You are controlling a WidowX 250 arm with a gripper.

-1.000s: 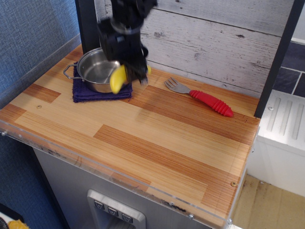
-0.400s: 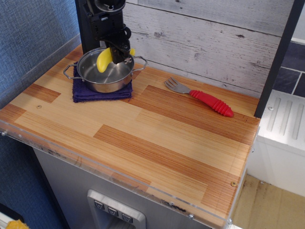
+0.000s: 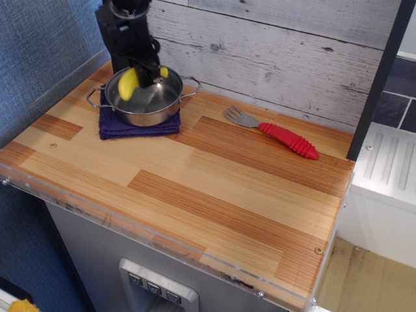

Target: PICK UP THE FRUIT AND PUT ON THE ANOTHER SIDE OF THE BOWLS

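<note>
A glossy yellow toy banana (image 3: pixel 128 84) hangs in my black gripper (image 3: pixel 138 75), which is shut on it. The gripper holds it just above the back left part of the shiny steel pot (image 3: pixel 144 99). The pot has two wire loop handles and stands on a dark purple cloth (image 3: pixel 138 125) at the back left of the wooden counter. The banana's lower end overlaps the pot's inside in this view, and its other tip shows yellow to the right of the fingers.
A fork with a red handle (image 3: pixel 273 132) lies at the back right of the counter (image 3: pixel 214 195). A grey plank wall stands behind, a blue wall at the left, and a dark post (image 3: pixel 380 78) at the right.
My gripper has carried the banana leftward and back, from the pot's right front rim across to above the pot's back left. The pot, cloth and fork have not moved.
</note>
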